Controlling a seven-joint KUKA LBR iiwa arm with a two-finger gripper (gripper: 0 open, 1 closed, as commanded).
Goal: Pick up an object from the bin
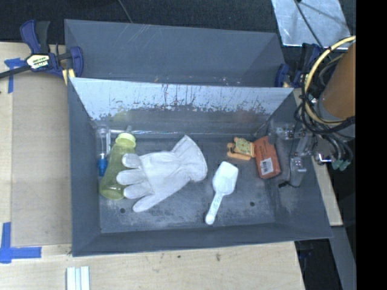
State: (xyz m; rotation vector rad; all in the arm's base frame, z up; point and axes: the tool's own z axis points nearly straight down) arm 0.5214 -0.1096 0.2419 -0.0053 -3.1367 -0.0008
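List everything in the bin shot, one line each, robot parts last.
glove: 1, white, floor left of centre
bottle: 1, yellow-green, far left, touching the glove's fingers
thin stick: 1, clear with blue end, left of the bottle
scoop: 1, white, right of the glove
small toy: 1, tan and orange, near back wall
packet: 1, red-brown, right side
bin: 1, grey, holds everything
gripper: 1, grey, right of the packet
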